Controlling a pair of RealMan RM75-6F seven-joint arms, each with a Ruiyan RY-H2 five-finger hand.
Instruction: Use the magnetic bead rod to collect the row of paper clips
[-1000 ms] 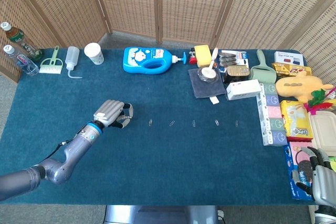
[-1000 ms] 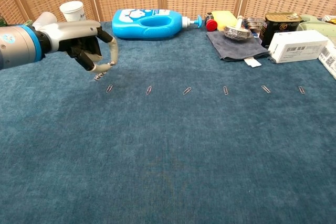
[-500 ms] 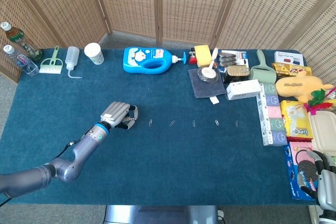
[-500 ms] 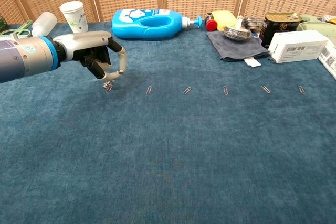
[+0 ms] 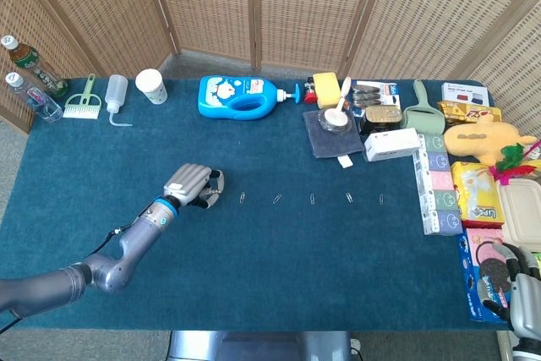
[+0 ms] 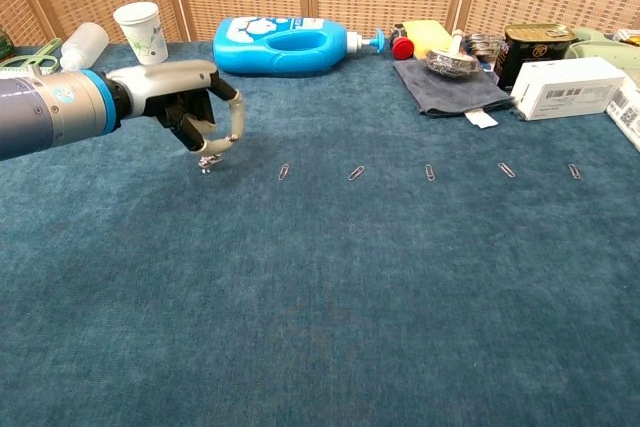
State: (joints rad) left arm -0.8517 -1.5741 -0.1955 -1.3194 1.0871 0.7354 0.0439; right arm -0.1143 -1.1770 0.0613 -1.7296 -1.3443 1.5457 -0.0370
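Observation:
My left hand (image 5: pixel 193 185) (image 6: pixel 190 112) hovers over the left end of the clip row, fingers curled around the magnetic bead rod. Only the rod's tip (image 6: pixel 207 160) shows below the fingers, with small metal clips clinging to it just above the blue cloth. To its right, several paper clips lie in a line: the nearest (image 6: pixel 284 172) (image 5: pixel 243 199), then more (image 6: pixel 356 173) out to the farthest (image 6: pixel 574 171) (image 5: pixel 380 199). My right hand (image 5: pixel 514 292) sits at the table's bottom right corner, partly cut off by the frame.
A blue detergent bottle (image 5: pixel 241 95) lies behind the row, with a paper cup (image 5: pixel 151 85) and squeeze bottle (image 5: pixel 117 90) to its left. A grey cloth with a bowl (image 5: pixel 332 128), a white box (image 5: pixel 393 144) and snack packs (image 5: pixel 480 196) crowd the right side.
My left hand moved right and down to the leftmost clip. That clip no longer lies on the cloth; it now hangs at the rod tip.

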